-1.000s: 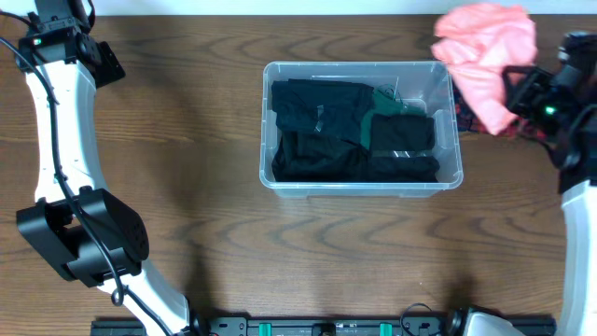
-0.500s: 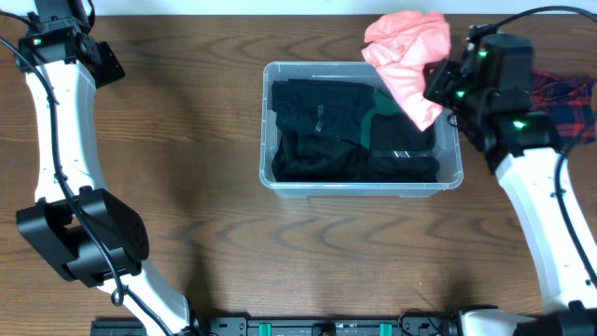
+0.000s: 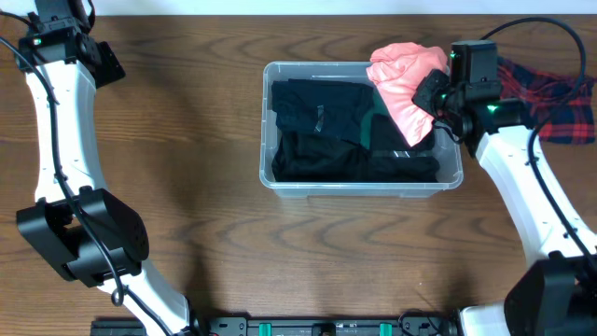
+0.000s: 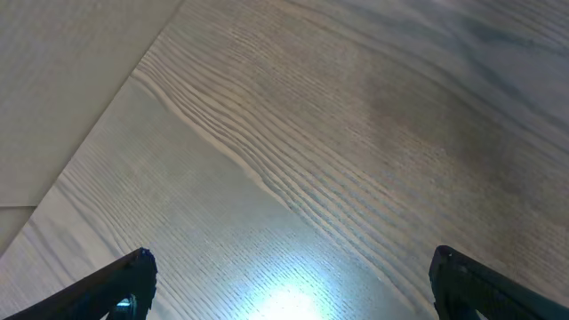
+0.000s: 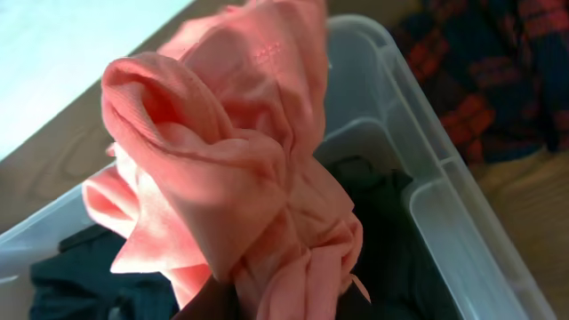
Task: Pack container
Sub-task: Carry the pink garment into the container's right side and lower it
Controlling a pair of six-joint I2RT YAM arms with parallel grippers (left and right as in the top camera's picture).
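While over one container (image 3: 266, 131), one pink garment (image 3: 401, 79).

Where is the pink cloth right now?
In the overhead view, the pink cloth hangs from the right gripper over the far right corner of the clear container, above dark clothes, beside a red plaid cloth.

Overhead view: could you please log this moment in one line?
right gripper: shut on pink fabric garment | over corner of clear rectangular plastic container | left gripper: open, empty
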